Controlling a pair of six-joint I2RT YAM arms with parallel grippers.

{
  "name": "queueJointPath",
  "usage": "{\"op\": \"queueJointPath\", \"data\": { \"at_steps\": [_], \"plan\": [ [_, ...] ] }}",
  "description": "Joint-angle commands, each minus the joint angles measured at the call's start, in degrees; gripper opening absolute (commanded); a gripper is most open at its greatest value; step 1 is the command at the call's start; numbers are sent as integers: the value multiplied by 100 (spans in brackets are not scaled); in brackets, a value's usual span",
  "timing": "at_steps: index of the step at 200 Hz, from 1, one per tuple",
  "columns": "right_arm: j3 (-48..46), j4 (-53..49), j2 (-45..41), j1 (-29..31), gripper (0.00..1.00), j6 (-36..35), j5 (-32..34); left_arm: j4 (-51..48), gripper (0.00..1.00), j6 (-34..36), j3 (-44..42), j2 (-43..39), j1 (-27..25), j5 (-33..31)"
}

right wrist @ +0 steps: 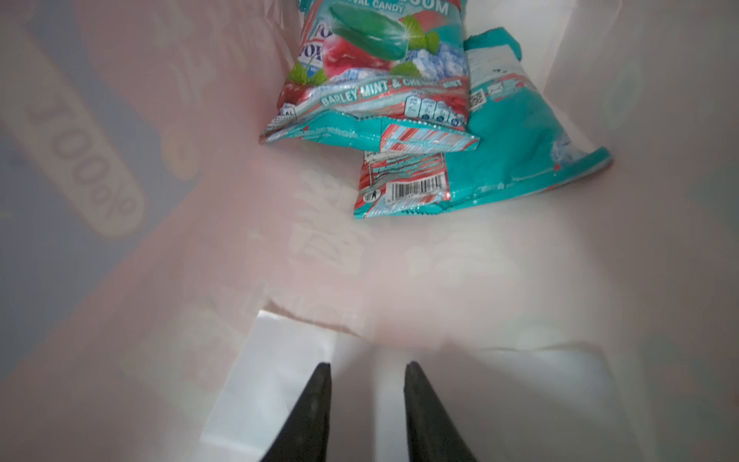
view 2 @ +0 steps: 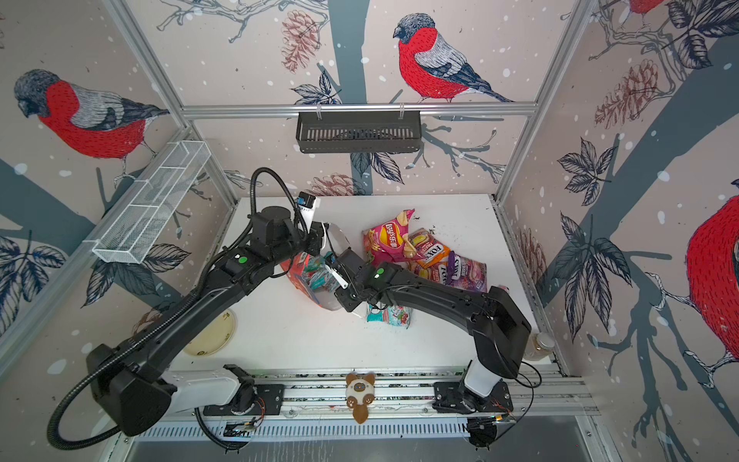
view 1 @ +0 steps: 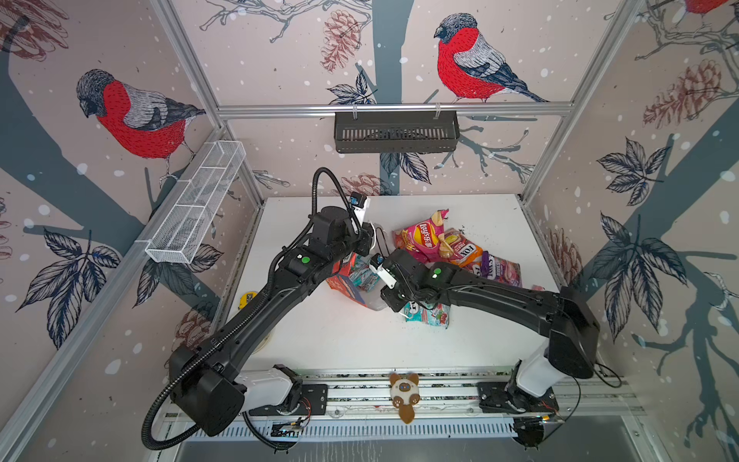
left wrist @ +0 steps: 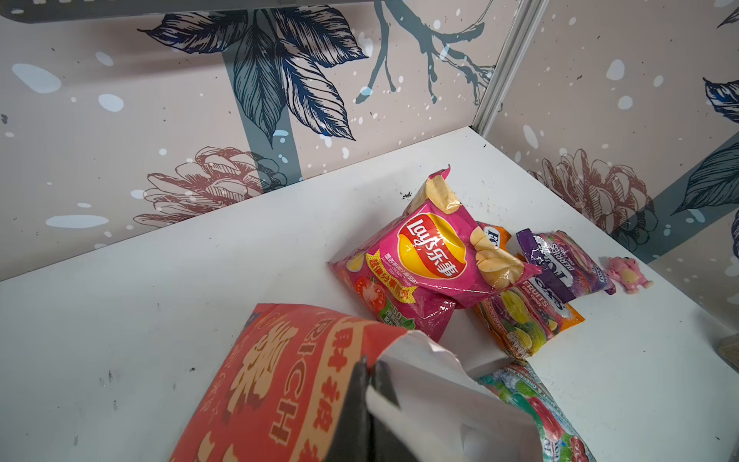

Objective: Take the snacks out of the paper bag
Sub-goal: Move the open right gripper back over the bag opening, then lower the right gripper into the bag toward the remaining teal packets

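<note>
white table (view 1: 320, 340) — paper bag (left wrist: 272, 380) holds two teal packets (right wrist: 380, 92)

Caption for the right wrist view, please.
Right pincer, open and empty, inside the paper bag, facing two teal candy packets lying deeper in.

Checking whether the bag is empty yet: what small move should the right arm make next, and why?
Probably ease the right gripper deeper into the paper bag and close on the nearer teal packet: its jaws stand parted and empty, another teal packet lies beyond, and the left gripper clamps the bag's rim.
</note>
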Motion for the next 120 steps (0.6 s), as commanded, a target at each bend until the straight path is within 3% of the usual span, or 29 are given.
{"op": "queueJointPath", "data": {
  "at_steps": [1,35,83,120],
  "plan": [
    [542,-374,385,-117,35,423,142,452,0,-138,-6,-37,3,133],
    [1293,-670,952,-249,35,1158,-439,566,0,-208,-79,-102,-4,63],
    [1167,-560,964,-323,34,1710,-224,651,0,-242,-237,-194,-10,-29],
    [1034,-411,858,-473,30,2153,-349,864,0,-133,-489,-363,-153,-532]
  ]
}}
